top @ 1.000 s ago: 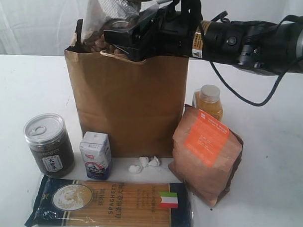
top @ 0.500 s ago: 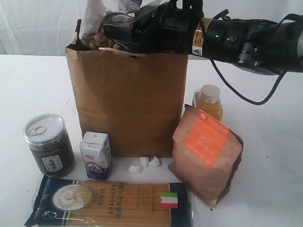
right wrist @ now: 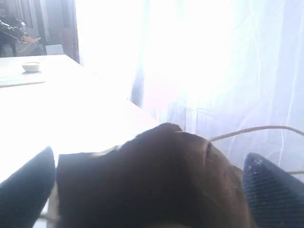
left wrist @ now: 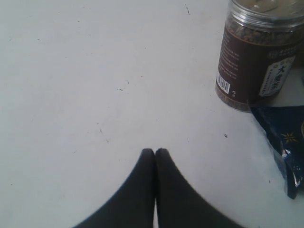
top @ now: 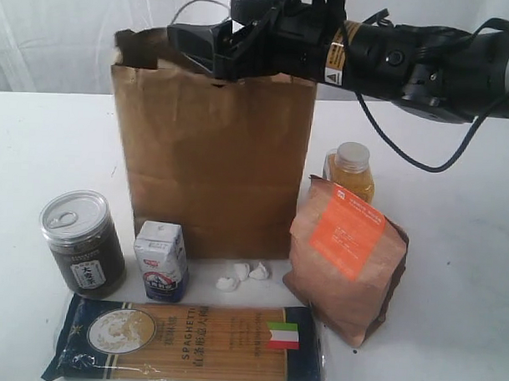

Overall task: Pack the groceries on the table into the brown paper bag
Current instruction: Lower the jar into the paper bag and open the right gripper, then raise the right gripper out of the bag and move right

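Exterior view: half a second ago the right gripper sat low in the mouth of the brown paper bag with a shiny wrapped load against it. Now it has lifted just above the rim and that load is out of sight, so the big gold-lidded jar has most likely gone into the bag. The bag stands upright at mid-bench, toward the far edge of the table.

Five groceries are unmoved. The dark jar and small white-blue carton stand in front of the bag, toward the left edge. The long spaghetti pack lies flat along the edge nearest the camera. The orange-labelled brown pouch leans toward the right edge, and the small yellow bottle stands behind it. A few white scraps lie at the bag's foot.

Left wrist view: the left gripper has its fingertips pressed together with nothing between them. It hangs over bare tabletop, with the dark jar and a corner of the spaghetti pack near.

Right wrist view: the right gripper has its fingertips spread wide and empty, with the bag's dark mouth between them. One item looks packed, and five remain.
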Available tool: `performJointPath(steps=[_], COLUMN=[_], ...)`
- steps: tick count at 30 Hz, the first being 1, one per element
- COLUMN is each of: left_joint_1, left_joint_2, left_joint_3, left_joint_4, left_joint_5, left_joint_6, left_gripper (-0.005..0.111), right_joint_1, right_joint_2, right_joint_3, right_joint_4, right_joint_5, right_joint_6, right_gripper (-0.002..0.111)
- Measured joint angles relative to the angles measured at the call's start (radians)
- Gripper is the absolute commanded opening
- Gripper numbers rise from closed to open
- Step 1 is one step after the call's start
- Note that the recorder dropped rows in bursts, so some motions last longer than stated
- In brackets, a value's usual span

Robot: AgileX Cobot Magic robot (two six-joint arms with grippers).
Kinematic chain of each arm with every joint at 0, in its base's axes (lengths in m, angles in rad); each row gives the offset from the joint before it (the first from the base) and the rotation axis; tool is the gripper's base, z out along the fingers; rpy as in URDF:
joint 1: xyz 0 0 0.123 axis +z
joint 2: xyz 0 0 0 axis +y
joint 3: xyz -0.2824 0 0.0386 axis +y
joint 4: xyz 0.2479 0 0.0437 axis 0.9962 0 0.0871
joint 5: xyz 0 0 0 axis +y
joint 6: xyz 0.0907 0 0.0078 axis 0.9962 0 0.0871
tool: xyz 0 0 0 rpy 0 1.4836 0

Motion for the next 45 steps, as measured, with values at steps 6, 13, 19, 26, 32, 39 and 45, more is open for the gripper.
performJointPath(steps=[6,13,19,26,32,39,45], left_joint_1=[0.0,0.0,0.0,0.0,0.0,0.0,0.0], left_joint_2=[0.0,0.0,0.0,0.0,0.0,0.0,0.0], left_joint_3=[0.0,0.0,0.0,0.0,0.0,0.0,0.0], left_joint_4=[0.0,0.0,0.0,0.0,0.0,0.0,0.0], left_joint_5=[0.0,0.0,0.0,0.0,0.0,0.0,0.0], left_joint_6=[0.0,0.0,0.0,0.0,0.0,0.0,0.0], left_gripper=[0.0,0.0,0.0,0.0,0.0,0.0,0.0], right_joint_1=[0.0,0.0,0.0,-0.062,-0.178,-0.337,-0.481], right_joint_2=[-0.002,-0.002,-0.029,-0.113,-0.205,-0.288,-0.293], right_joint_3=[0.0,0.0,0.0,0.0,0.0,0.033,0.075], right_joint_4=[0.0,0.0,0.0,0.0,-0.093,-0.439,-0.678], right_joint_5=[-0.004,-0.045,-0.082,-0.078,-0.041,0.203,0.199], right_joint_6=[0.002,0.044,0.049,0.049,0.051,0.452,0.901], right_gripper=[0.105,0.105,0.105,0.105,0.105,0.105,0.105])
